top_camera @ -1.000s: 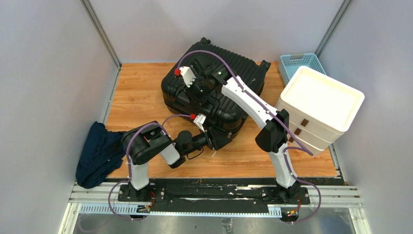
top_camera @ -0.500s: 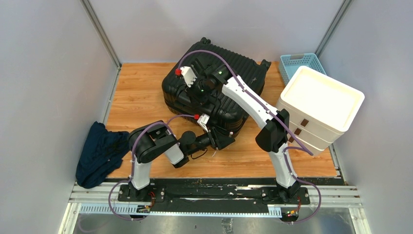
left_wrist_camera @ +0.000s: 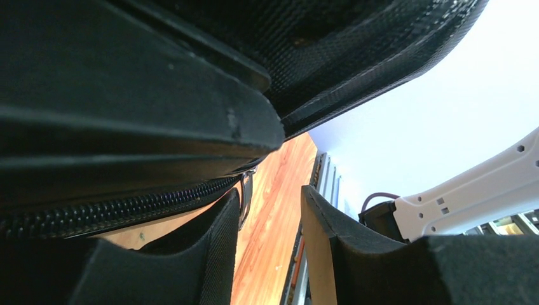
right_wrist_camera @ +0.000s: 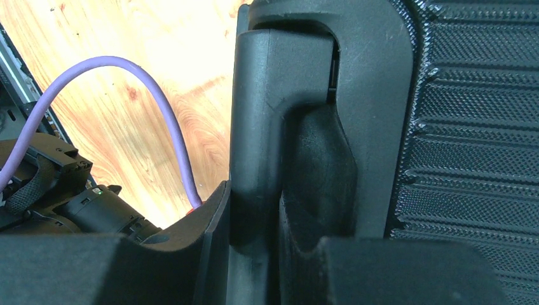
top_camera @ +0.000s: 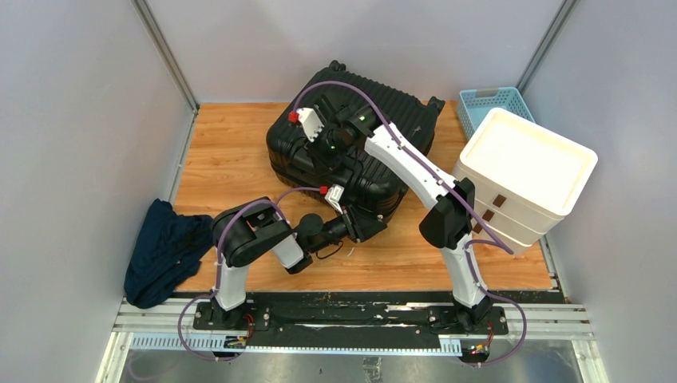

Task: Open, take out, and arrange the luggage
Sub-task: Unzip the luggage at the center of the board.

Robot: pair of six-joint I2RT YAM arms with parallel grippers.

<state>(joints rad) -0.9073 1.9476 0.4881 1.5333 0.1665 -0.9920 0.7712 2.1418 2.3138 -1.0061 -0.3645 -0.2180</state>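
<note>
The black ribbed suitcase (top_camera: 383, 108) lies flat at the back middle of the wooden table (top_camera: 227, 159). My right gripper (top_camera: 331, 152) is shut on the suitcase's black side handle (right_wrist_camera: 254, 114), one finger on each side of the bar. My left gripper (top_camera: 369, 227) is low at the suitcase's near corner, fingers apart with table showing between them. In the left wrist view the zipper teeth (left_wrist_camera: 127, 206) run along the shell, and a dark metal zipper pull (left_wrist_camera: 246, 197) hangs just beyond my left fingertip (left_wrist_camera: 222, 216). The suitcase's seam looks closed.
A white stacked drawer unit (top_camera: 523, 179) stands close to the suitcase's right side, with a light-blue mesh basket (top_camera: 491, 104) behind it. A dark blue cloth (top_camera: 164, 251) lies on the table's front left corner. Grey walls enclose the table on three sides.
My left gripper has slid to the right along the suitcase's near edge toward its corner. The right gripper has kept its hold on the handle, almost still.
</note>
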